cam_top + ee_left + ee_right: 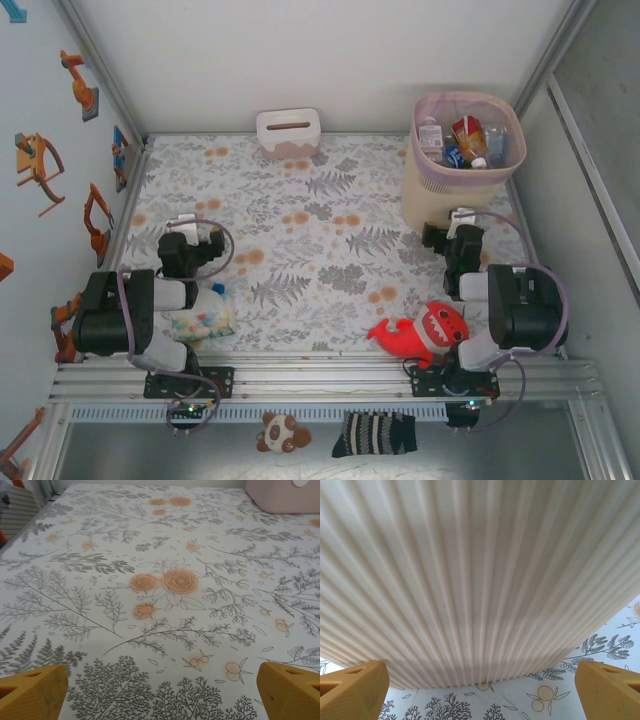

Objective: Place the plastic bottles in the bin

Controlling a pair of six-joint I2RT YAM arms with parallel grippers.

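Top external view puts the bin point(455, 195) straight ahead of my right pincer point(462, 216). Its cream wall is just beyond the fingertips, and a pink liner is folded over the rim. Inside it I can see several of the plastic bottles point(466, 140) heaped together: a clear one with a white cap, one with a red label, and something blue lower down. I can't make out an exact count.

On the right wrist camera the ribbed side of the bin rises very near in front of the pincer. The yellow fingertips point(350, 690) sit far apart at the lower corners, so that pincer is released.

My left pincer point(160, 692) is also spread wide and released, hanging over the floral tablecloth point(165, 580). Ahead of it and off to its right stands a small white box point(282, 497) with a slot in its top; I can't see into it.

Behind the left pincer, tucked against the arm, lies a clear bag of pastel bits point(200, 320). Behind the right pincer and a little to its left lies a red plush shark point(425, 333).
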